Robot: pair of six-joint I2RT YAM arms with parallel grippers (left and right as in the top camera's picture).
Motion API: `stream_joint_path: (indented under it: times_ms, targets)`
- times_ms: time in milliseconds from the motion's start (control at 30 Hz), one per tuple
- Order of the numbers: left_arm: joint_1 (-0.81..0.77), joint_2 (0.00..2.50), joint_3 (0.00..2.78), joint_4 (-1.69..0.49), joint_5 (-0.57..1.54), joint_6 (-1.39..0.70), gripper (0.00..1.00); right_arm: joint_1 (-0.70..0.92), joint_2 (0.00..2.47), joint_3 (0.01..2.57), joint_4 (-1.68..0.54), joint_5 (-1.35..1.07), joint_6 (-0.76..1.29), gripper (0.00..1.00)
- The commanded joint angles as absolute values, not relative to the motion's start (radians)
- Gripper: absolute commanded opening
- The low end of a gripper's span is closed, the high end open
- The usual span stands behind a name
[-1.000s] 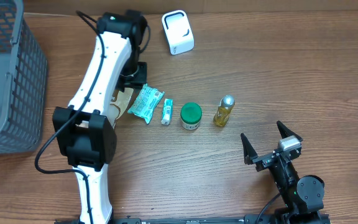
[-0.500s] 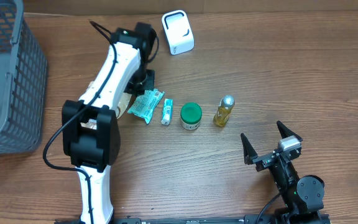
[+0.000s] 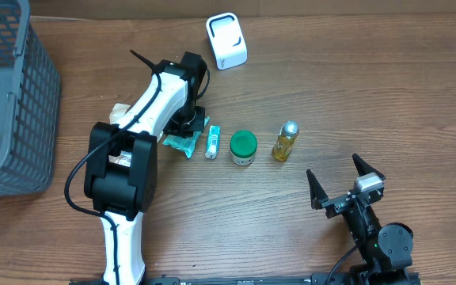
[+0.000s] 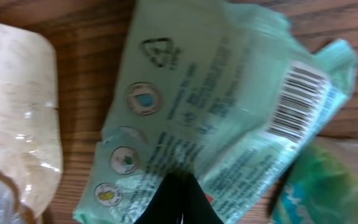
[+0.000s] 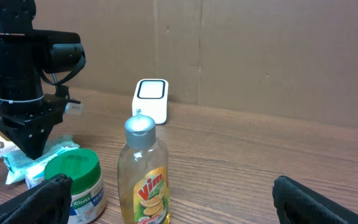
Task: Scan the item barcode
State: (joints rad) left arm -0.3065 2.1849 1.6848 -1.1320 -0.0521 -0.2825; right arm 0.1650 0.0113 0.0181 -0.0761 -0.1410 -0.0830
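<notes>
The table is wood, with a grey basket at its left edge. The left arm reaches out across the middle, and its left gripper points straight down at the packet. The claw is pressed together into a narrow point at the packet's near edge. I can't tell whether it has nipped any film or is only touching it. The right gripper is held well above the table on the right with its claw spread wide, holding nothing and well apart from everything.

The white scanner stands at the far side of the table, apart from the row of goods. The packet is the leftmost of that row. It lies crumpled on the wood, partly under the left gripper, with a beige bag just beside it. The bottle, jar and tube stand in line to its right. The barcode faces up on the packet's far corner.

My guess is this is the pick-up step, and nothing has gone to the scanner yet. Next comes a sure pinch on the film and a lift clear of the tube. Then the barcode has to be turned toward the scanner's window.
</notes>
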Motion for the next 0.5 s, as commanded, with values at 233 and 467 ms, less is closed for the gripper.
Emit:
stream_joint_path:
  times_ms: [233,467]
  targets:
    - [-0.319,2.187,1.715,-1.188,0.019,-0.292,0.04,0.162,0.004,0.009,-0.073,-0.132,-0.085,1.00]
    - [-0.280,2.070,1.782,-1.257,0.019,-0.292,0.04,0.162,0.004,0.009,-0.073,-0.132,-0.085,1.00]
